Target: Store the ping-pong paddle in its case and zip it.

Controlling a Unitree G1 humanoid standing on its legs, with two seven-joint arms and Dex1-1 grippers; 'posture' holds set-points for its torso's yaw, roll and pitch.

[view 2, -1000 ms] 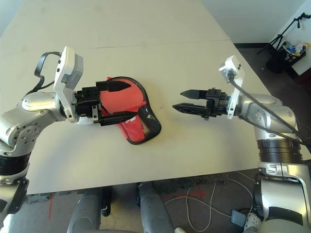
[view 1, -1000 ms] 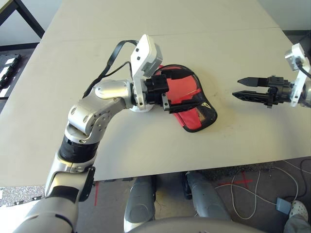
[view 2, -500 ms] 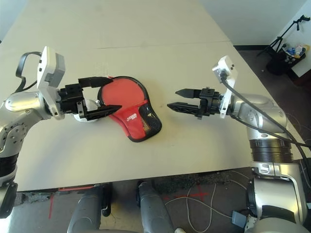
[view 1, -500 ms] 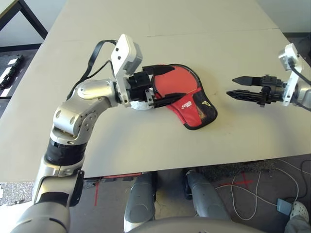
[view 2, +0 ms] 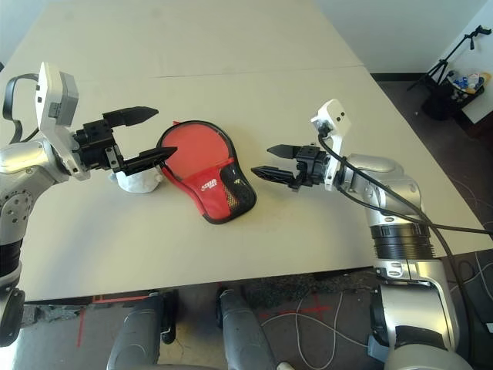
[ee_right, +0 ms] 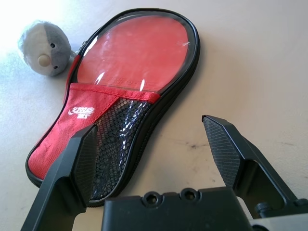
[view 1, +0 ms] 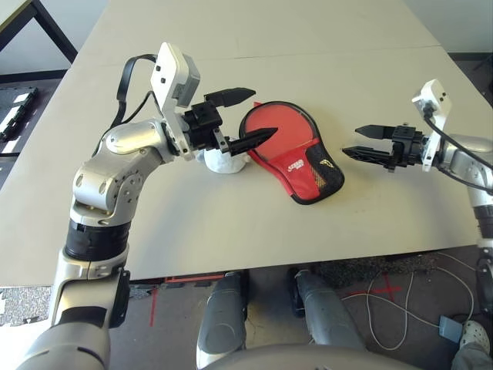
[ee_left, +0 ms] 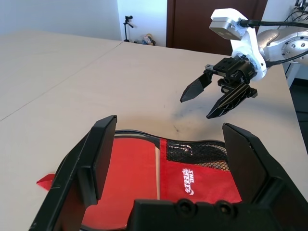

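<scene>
Left hand [view 1: 240, 118] and right hand [view 1: 362, 142] both wide open, empty. Right wrist view: fluffy ball [ee_right: 44, 47] touching the zipped case [ee_right: 120, 91].

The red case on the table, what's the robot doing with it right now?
Nothing is gripped at this moment. The case lies flat on the table, a fluffy whitish ball beside its round end. The left end effector hovers open above the ball and the case's edge. The right end effector is open too, off the case's narrow end, pointing toward it.
</scene>
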